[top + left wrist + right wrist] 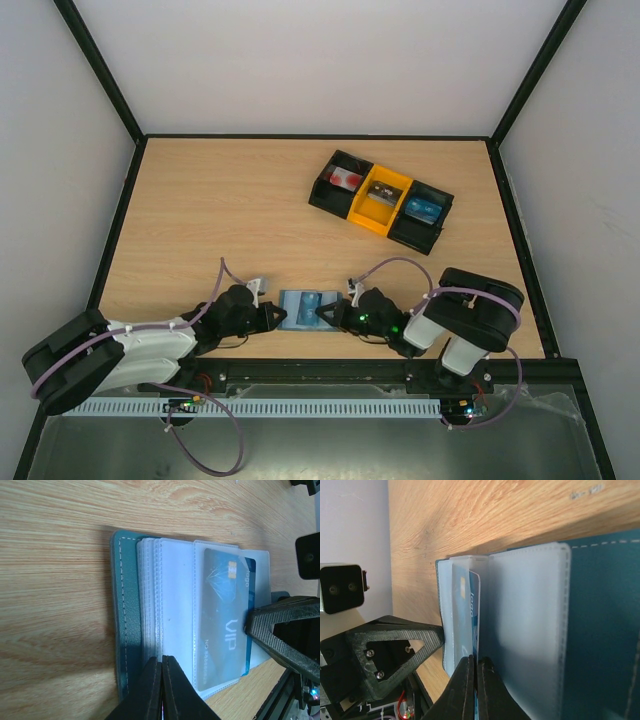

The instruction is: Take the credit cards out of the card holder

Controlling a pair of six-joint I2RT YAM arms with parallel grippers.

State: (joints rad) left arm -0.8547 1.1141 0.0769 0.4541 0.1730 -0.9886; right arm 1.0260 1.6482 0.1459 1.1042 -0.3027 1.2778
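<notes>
While it lies open, card holder (pixel 300 308): flat on the desk (pixel 220 210) near its front edge, between both pincers.
Left pincer (pixel 162 659): clenched on the clear sleeves (pixel 175 605) of the card holder.
Right pincer (pixel 476 661): clenched on the exposed edge of the blue card (pixel 225 610).
Blue card: mostly tucked inside, one edge sticking out.
Tray (pixel 322 190): far right, well apart.

Top: overhead, near-edge side, looking down, distant | Wrists: low, close, facing each other | Shared: card holder (pixel 122 620), blue card (pixel 227 630)
</notes>
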